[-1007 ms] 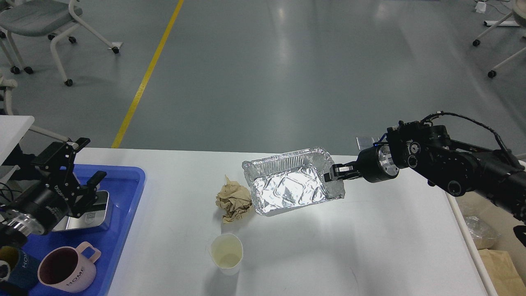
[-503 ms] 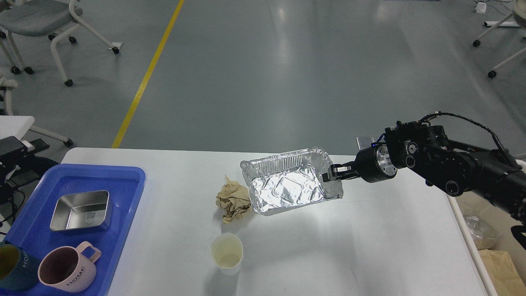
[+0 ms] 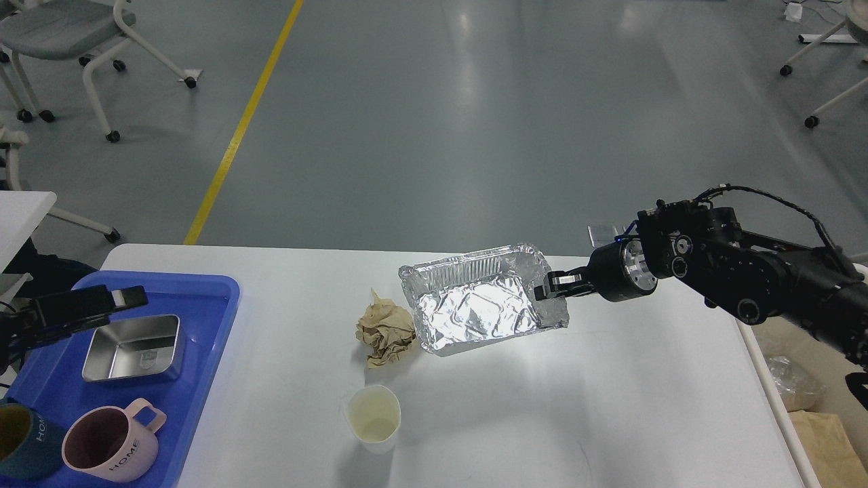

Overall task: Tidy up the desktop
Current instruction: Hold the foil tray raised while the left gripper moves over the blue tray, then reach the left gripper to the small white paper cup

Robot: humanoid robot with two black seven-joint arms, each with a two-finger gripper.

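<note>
The white desktop (image 3: 624, 407) fills the lower view. My right gripper (image 3: 550, 285) is shut on the right rim of a crumpled foil tray (image 3: 475, 308), which looks tilted and slightly off the surface. A crumpled brown paper ball (image 3: 386, 330) lies just left of the foil tray. A white paper cup (image 3: 373, 417) stands in front of it. My left gripper (image 3: 102, 303) reaches in from the left edge over the blue tray (image 3: 210, 318), seen side-on as a dark bar, its fingers not separable.
The blue tray holds a steel box (image 3: 132, 347), a pink mug (image 3: 112, 440) and a dark mug (image 3: 17, 440). A bin with a clear bag and brown paper (image 3: 810, 420) sits beyond the desktop's right edge. Wheeled chairs (image 3: 81, 34) stand on the floor behind.
My left arm was over the steel box, pulled back off to the left, and now reaches in again at the tray's left edge. The right gripper and foil tray barely moved.
</note>
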